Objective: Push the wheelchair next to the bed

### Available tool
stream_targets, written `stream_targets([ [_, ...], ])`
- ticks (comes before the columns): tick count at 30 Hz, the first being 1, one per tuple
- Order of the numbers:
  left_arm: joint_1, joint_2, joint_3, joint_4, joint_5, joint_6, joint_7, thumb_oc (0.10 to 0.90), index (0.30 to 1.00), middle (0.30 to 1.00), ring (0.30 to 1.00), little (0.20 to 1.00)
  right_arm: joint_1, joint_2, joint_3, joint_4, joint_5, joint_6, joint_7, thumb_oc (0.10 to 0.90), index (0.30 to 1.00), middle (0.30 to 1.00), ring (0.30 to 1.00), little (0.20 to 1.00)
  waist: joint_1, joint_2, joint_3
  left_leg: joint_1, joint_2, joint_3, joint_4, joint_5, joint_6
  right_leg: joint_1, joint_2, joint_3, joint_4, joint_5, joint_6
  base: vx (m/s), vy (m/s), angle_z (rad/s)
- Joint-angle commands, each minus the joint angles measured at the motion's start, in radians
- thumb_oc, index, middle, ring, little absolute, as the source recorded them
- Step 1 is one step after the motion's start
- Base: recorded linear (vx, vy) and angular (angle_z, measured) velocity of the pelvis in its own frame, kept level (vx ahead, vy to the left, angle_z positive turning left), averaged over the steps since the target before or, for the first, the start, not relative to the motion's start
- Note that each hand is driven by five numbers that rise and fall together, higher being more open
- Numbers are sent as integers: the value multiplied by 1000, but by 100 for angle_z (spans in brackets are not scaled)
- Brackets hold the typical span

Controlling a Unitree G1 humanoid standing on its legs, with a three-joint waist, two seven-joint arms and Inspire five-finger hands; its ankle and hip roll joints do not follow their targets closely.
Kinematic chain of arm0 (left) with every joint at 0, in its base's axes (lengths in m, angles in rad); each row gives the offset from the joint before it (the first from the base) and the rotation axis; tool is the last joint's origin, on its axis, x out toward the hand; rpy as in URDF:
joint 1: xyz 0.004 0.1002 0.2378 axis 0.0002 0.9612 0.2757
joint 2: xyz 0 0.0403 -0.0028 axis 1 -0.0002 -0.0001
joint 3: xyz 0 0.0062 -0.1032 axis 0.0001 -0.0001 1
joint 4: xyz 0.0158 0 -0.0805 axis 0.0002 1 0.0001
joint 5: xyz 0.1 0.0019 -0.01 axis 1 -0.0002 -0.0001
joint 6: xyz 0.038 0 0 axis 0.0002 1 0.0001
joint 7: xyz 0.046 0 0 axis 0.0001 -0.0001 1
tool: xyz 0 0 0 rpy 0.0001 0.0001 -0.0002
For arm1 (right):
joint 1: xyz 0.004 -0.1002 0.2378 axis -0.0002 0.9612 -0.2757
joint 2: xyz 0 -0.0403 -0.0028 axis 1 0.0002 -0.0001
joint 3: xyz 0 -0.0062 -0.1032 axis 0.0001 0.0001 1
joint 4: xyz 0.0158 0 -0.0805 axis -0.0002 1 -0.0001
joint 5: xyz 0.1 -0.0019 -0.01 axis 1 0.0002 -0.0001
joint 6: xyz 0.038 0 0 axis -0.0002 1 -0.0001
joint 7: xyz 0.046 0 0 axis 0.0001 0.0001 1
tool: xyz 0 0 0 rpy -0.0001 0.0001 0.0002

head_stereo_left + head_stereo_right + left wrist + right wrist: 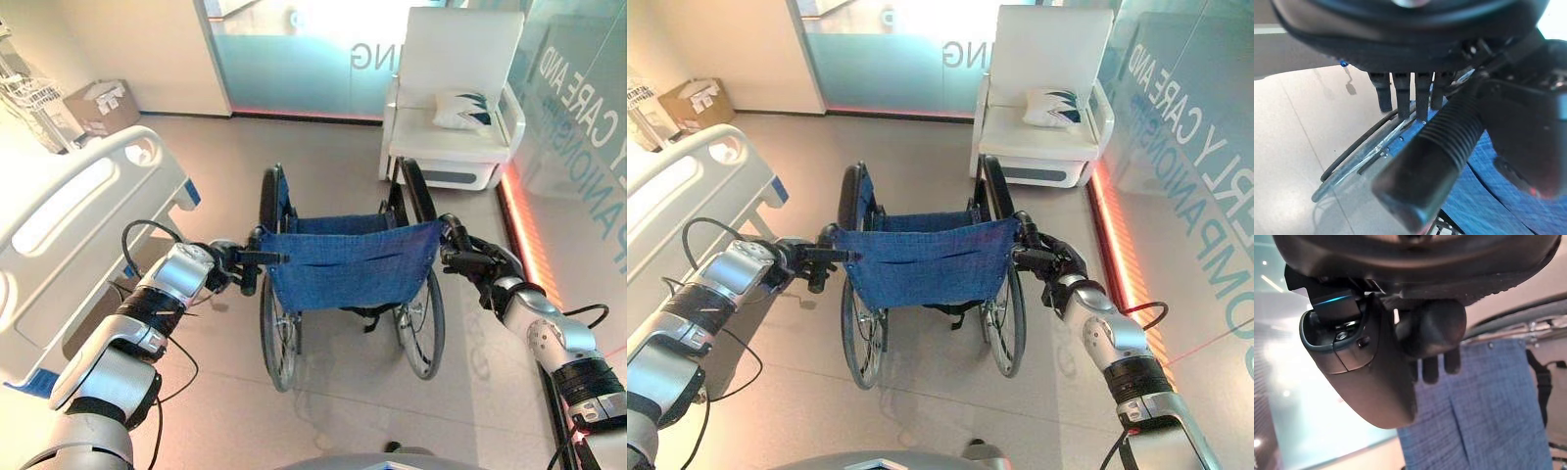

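Observation:
The wheelchair (348,259), with a blue cloth backrest and large spoked wheels, stands in the middle of the floor facing away from me. The white hospital bed (88,225) with its blue-trimmed footboard lies to its left, a gap of floor between them. My left hand (227,266) is at the left push handle (1435,156), whose ribbed grip runs between its thumb and fingers (1400,93). My right hand (465,257) is curled on the right push handle (1435,328), thumb wrapped over it.
A white armchair (456,98) with a patterned cushion stands ahead to the right, against a frosted glass wall (294,49). A red-lit strip (524,235) runs along the base of the right wall. A cardboard box (103,106) sits in the far left corner.

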Motion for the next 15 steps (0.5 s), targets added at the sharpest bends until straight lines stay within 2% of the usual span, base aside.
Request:
stream_targets([
  [1, -27, -88, -114, 69, 67, -3, -253, 400, 300, 300, 300, 300, -98, 0, 33, -62, -9, -23, 84, 400, 300, 300, 300, 300, -46, -2, 54, -60, -91, 5, 17, -29, 48, -79, 43, 9, 81, -11, 14, 0, 0, 0],
  [5, -26, -91, -125, 80, 93, -6, -313, 400, 300, 300, 300, 300, -104, 3, 37, -62, -10, -20, 84, 400, 300, 300, 300, 300, -51, -3, 60, -61, -87, 15, 18, -29, 48, -83, 41, 8, 83, -12, 15, 6, 3, -6],
  [8, -19, -121, -124, 88, 35, 30, -315, 400, 300, 300, 300, 300, -98, 11, 36, -61, -19, -19, 87, 400, 300, 300, 300, 300, -58, -4, 62, -58, -82, 31, 15, -28, 47, -82, 42, 2, 82, -13, 16, 4, 4, -5],
  [11, -5, -142, -122, 89, 7, 39, -306, 400, 300, 300, 300, 300, -91, 19, 33, -66, -28, -20, 85, 400, 300, 300, 300, 300, -62, -5, 63, -59, -79, 37, 16, -27, 47, -84, 43, 1, 85, -15, 15, -1, 2, -1],
  [15, 17, -169, -119, 90, -86, 18, -243, 400, 300, 300, 300, 300, -85, 17, 28, -72, -26, -17, 92, 400, 300, 300, 300, 300, -63, -7, 64, -57, -78, 41, 18, -29, 49, -83, 43, -4, 89, -20, 13, 0, 0, 0],
])
